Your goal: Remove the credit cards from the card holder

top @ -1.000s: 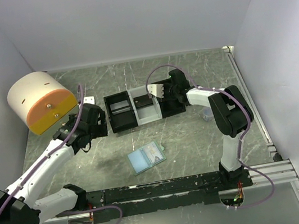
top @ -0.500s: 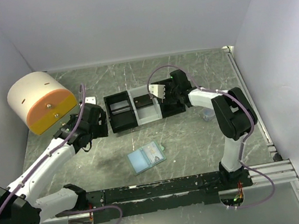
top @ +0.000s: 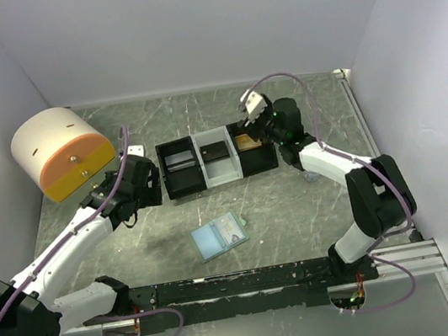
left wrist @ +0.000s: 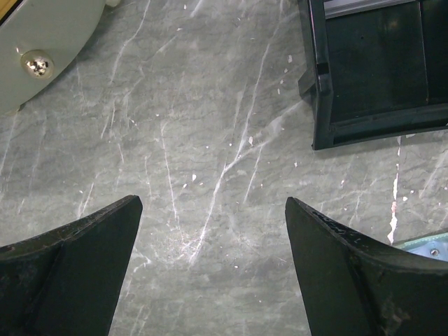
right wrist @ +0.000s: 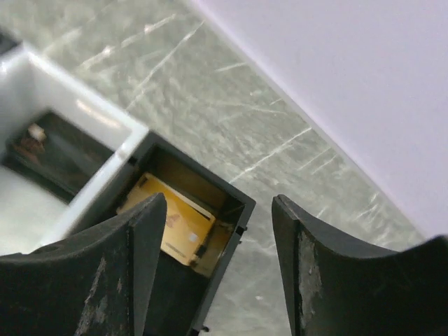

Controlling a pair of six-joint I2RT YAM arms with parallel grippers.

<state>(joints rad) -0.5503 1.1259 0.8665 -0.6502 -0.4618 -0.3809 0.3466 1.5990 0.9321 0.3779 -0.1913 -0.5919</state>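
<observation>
The card holder [top: 220, 238] lies open on the table [top: 298, 207], well short of both jaws. The left jaws are spread wide and empty beside the tray [top: 222, 182]. The right jaws are parted and empty, with a yellow credit card [right wrist: 175, 224] in the end compartment below them.

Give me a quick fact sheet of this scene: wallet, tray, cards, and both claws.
Wallet: flat on the table, near side of the tray, untouched
Yellow card: inside tray's right black compartment
Dark card: in tray's white middle compartment
Left gripper: open, empty, over bare table beside tray
Right gripper: open, empty, above the yellow card
</observation>
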